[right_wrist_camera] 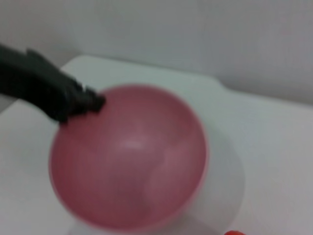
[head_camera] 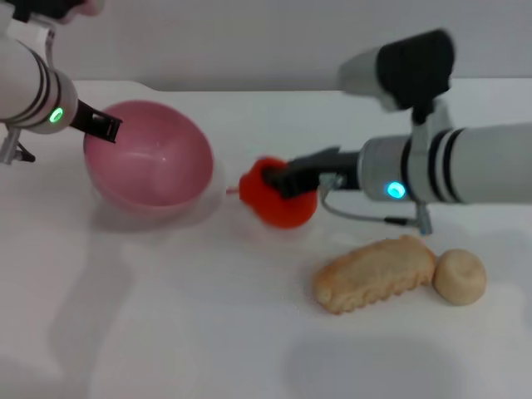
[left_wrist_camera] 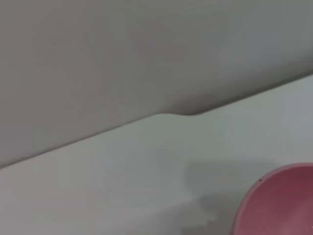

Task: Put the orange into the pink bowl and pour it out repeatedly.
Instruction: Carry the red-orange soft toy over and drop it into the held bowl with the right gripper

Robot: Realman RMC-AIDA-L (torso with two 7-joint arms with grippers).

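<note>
Currently: right gripper [head_camera: 287,179] clamped on the orange [head_camera: 281,204], fingers closed around its upper side, orange just right of the pink bowl [head_camera: 150,158] and not inside it. Orange is held above the table [head_camera: 166,332], not touching it. Left gripper [head_camera: 104,125] pinching the bowl's left rim, bowl tipped with opening facing up and toward the right arm, interior empty. Left gripper fingers [right_wrist_camera: 73,95] black, closed over the rim in right wrist view. Bread-shaped piece [head_camera: 374,273] and beige ball [head_camera: 460,276] touching, near right front, well apart from bowl.
</note>
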